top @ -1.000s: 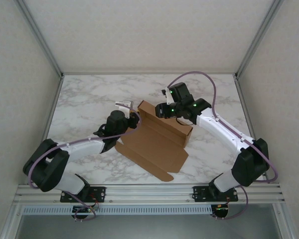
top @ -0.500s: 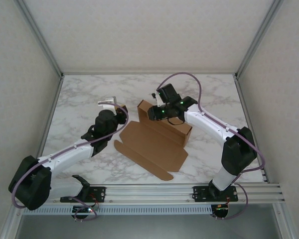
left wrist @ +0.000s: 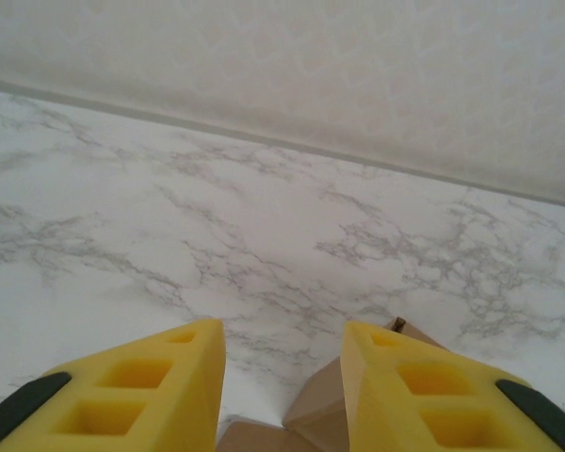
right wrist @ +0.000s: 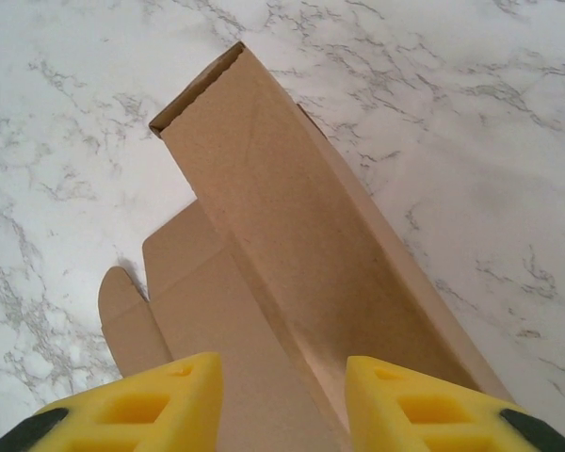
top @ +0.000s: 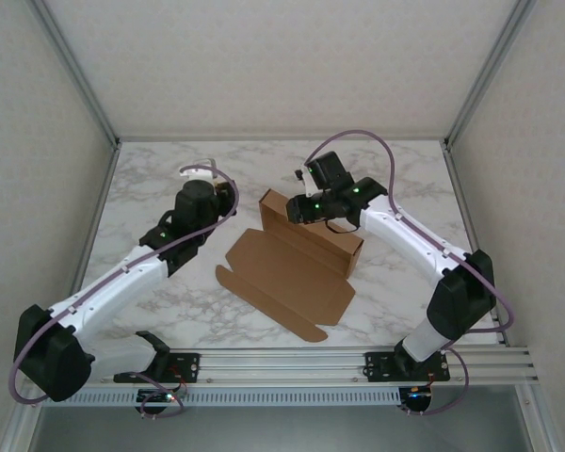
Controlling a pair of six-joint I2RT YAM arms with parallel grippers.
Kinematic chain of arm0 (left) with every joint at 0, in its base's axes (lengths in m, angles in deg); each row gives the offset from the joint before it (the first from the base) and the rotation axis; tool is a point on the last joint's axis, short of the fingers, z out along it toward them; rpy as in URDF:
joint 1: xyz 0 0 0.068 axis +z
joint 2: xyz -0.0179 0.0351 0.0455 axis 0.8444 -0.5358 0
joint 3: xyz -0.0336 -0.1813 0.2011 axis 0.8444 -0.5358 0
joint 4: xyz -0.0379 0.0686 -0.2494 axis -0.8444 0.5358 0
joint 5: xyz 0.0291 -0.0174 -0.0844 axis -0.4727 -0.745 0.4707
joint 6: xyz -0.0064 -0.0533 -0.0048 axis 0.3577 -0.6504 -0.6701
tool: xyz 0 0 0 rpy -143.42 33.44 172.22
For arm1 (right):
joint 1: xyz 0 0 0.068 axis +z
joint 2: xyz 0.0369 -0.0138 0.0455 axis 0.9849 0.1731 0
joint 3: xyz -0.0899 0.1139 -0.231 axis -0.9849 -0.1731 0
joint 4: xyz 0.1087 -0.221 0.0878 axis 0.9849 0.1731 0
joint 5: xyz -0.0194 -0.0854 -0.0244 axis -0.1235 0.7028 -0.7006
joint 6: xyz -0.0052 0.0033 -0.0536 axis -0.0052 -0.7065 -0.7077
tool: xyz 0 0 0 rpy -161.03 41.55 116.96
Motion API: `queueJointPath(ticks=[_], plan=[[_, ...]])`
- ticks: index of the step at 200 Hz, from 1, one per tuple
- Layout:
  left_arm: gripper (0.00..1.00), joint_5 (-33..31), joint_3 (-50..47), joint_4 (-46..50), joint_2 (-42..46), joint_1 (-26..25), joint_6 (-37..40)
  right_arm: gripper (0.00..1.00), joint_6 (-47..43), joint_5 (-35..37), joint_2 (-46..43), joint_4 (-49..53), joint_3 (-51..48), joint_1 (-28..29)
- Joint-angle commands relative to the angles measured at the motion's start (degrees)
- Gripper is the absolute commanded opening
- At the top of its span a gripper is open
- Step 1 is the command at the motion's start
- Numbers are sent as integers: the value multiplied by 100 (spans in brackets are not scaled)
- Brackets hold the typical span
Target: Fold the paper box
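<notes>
Nearest the arm bases, the paper box (top: 292, 266) lies mid-table, half made. Its flat panel (top: 281, 287) is spread on the marble table (top: 151, 282) with the rounded tabs toward us, and its long wall (right wrist: 292, 217) stands upright along the far right side.

The right gripper (right wrist: 282, 365) hangs just above that wall, looking down its length. Its yellow pads (right wrist: 151, 400) are partly spread, one to each side of the cardboard, and as far as we can see they close on nothing.

Farther left, the left gripper (left wrist: 281, 330) is lifted off the sheet with its jaws partly apart and empty. Only a corner of cardboard shows low between them.

We judge the step in hand to be taking hold of the upright wall so that the next fold can be made.

- We lower the right gripper straight along the wall's top edge, so both pads meet cardboard at once rather than pushing it over.
- We grip near the middle of the wall, since its far corner looks free to twist.
- We bring the left gripper down onto the flat panel first, because the sheet is light and may slide on smooth marble.
- We fold along the scored crease, slowly.
</notes>
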Motion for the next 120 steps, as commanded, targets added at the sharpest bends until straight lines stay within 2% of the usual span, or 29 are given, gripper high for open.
queueJointPath(ticks=[1,28,50,84,120], plan=[[36,-375,141,509,111,110,229,40,-68,84,-131,287,-92,-118],[36,-181,-44,286,365,259,47,40,-32,51,18,203,-234,-335],[37,-257,-112,266,519,304,87,39,3,34,248,204,-213,-515],[39,-852,-391,120,936,306,111,39,117,199,330,4,-289,-757],[39,-1622,-566,-16,1483,307,120,40,272,-88,732,-131,-227,-1275]])
